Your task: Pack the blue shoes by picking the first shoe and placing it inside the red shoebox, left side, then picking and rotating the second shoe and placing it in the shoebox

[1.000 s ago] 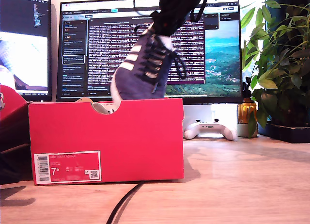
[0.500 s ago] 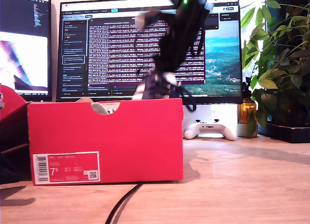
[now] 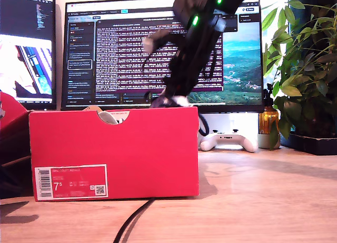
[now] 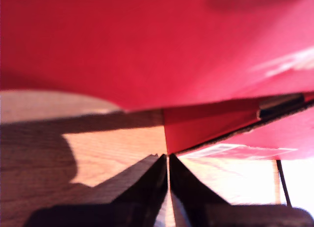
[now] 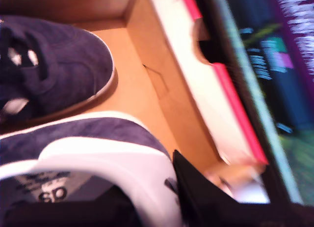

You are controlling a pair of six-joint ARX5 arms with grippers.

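Red cardboard shoebox (image 3: 114, 152), large and bright, with a semicircular notch in its top edge and a white size label low on its front, stands on the pale wooden table (image 3: 263, 201); everything else is placed from it. A black robot arm (image 3: 197, 48) slants down from above into the box's end toward the exterior view's right, and only a sliver of shoe shows over the rim there. The second wrist view looks into the box: the second gripper (image 5: 147, 197) grips the white heel of one navy-blue suede sneaker (image 5: 93, 153) inside the box, over its brown cardboard floor. The other navy-blue suede sneaker (image 5: 54, 70) already lies in the box beside it, its rounded toe and white sole edge visible. The first gripper (image 4: 168, 187) is outside the box, just beside a red wall, low over the table, its black jaws pressed together with nothing between them.
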